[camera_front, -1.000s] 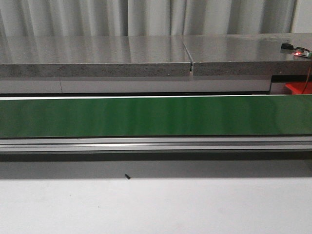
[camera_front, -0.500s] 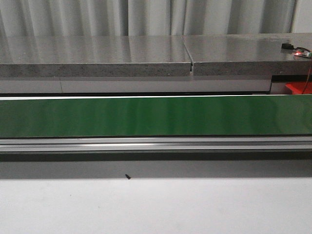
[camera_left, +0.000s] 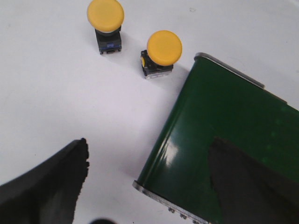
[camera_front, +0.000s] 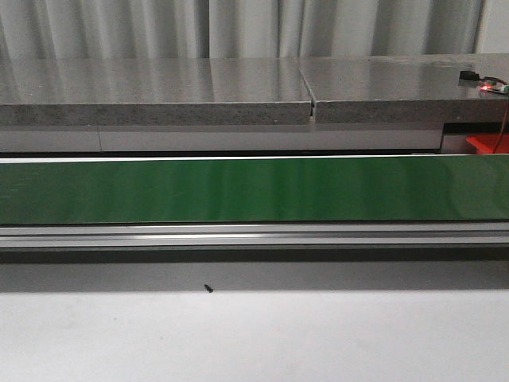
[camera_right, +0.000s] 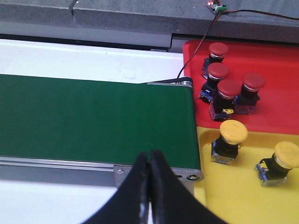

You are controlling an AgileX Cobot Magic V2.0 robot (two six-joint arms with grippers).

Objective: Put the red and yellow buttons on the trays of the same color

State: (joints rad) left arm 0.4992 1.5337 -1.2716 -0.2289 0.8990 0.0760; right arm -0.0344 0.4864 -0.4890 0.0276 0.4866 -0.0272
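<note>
In the left wrist view two yellow buttons (camera_left: pixel 105 16) (camera_left: pixel 164 48) stand on the white table beside the end of the green belt (camera_left: pixel 224 126). My left gripper (camera_left: pixel 148 161) is open above that belt end, holding nothing. In the right wrist view several red buttons (camera_right: pixel 229 89) stand on the red tray (camera_right: pixel 275 60), and two yellow buttons (camera_right: pixel 232 132) (camera_right: pixel 286 156) stand on the yellow tray (camera_right: pixel 243 191). My right gripper (camera_right: pixel 150 158) is shut and empty, over the belt's near rail by the trays. Neither gripper shows in the front view.
The green conveyor belt (camera_front: pixel 254 189) spans the front view, with an aluminium rail (camera_front: pixel 254 235) below it and a grey stone counter (camera_front: pixel 159 91) behind. A small circuit board with a wire (camera_right: pixel 216 6) lies on the counter. A dark speck (camera_front: pixel 208 289) lies on the white table.
</note>
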